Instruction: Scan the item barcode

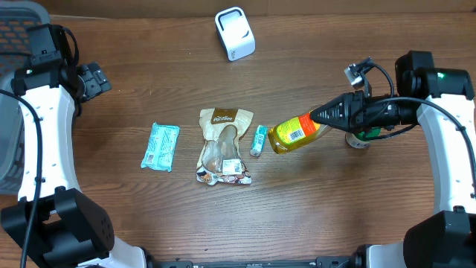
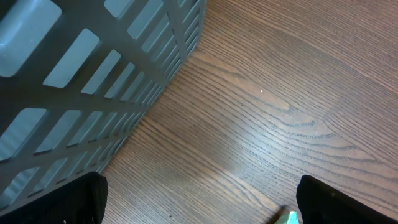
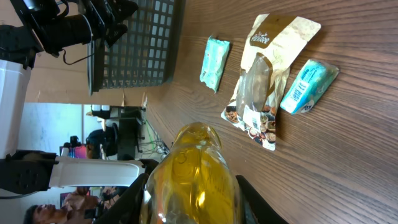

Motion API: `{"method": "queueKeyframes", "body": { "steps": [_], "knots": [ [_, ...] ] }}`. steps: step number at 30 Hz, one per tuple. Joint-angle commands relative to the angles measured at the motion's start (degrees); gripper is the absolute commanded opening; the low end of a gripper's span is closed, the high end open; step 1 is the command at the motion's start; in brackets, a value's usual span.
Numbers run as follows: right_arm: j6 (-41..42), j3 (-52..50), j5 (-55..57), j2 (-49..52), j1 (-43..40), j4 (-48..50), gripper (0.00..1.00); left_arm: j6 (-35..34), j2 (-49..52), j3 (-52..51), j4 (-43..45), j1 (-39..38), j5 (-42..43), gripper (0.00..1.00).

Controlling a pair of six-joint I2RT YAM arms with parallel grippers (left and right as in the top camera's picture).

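My right gripper (image 1: 329,115) is shut on a yellow-filled bottle (image 1: 296,132) and holds it on its side above the table, right of centre. Its printed label (image 1: 301,135) faces up; I can make out a barcode on it. In the right wrist view the bottle (image 3: 193,174) fills the space between the two black fingers of the gripper (image 3: 191,202). A white scanner (image 1: 235,33) stands at the back centre, apart from the bottle. My left gripper (image 1: 93,78) hangs open and empty at the far left, its fingers (image 2: 68,199) wide apart over bare wood.
A teal packet (image 1: 161,147), a brown pouch (image 1: 223,145) and a small teal box (image 1: 258,139) lie in a row mid-table. A grey slatted basket (image 1: 18,30) stands at the back left, close to the left gripper (image 2: 199,202). A small round object (image 1: 358,141) sits under the right arm.
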Motion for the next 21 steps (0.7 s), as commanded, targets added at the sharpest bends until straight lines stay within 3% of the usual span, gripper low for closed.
{"method": "queueKeyframes", "body": {
  "steps": [1,14,21],
  "knots": [
    [-0.22,1.25,-1.81,-1.29,-0.04,0.07,0.04,0.66,-0.52,1.01,0.13,0.55,-0.76,0.99],
    [-0.48,1.25,-2.05,-1.29,-0.04,-4.48,0.04,0.66,-0.52,1.01,0.13,0.52,-0.74,1.0],
    [-7.58,0.85,-4.0,-1.62,0.22,-10.91,0.04,0.68,-0.52,1.01,0.13,0.55,-0.76,1.0]
  ]
}}
